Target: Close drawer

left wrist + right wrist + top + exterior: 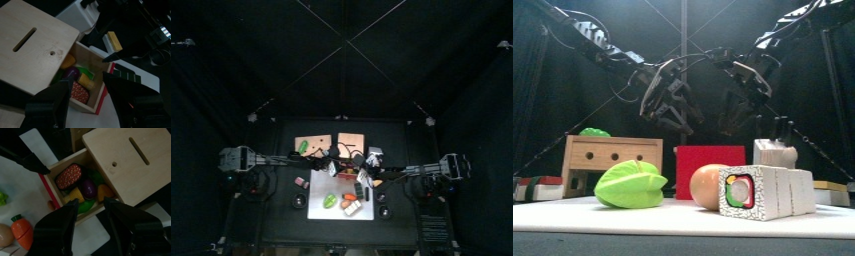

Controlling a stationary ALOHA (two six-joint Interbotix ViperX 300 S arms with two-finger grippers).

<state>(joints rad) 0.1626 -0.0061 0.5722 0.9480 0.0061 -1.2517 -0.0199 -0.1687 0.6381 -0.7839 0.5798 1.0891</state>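
The wooden box (313,146) stands at the table's back middle. Its drawer (83,80) is pulled out and holds several toy foods. The drawer has a red panel (710,159). The drawer also shows in the right wrist view (77,184), next to the slotted box top (130,158). My left gripper (89,81) is open and empty above the drawer. My right gripper (92,203) is open and empty, also above it. In the front view both grippers hang side by side over the red panel, the left gripper (680,118) and the right gripper (740,115).
A white mat (673,218) lies at the front with a green toy (631,186), a peach-coloured toy (708,185) and a sushi roll toy (767,192). A toy carrot (20,228) lies on the mat. Small blocks (543,187) sit at the table's left side.
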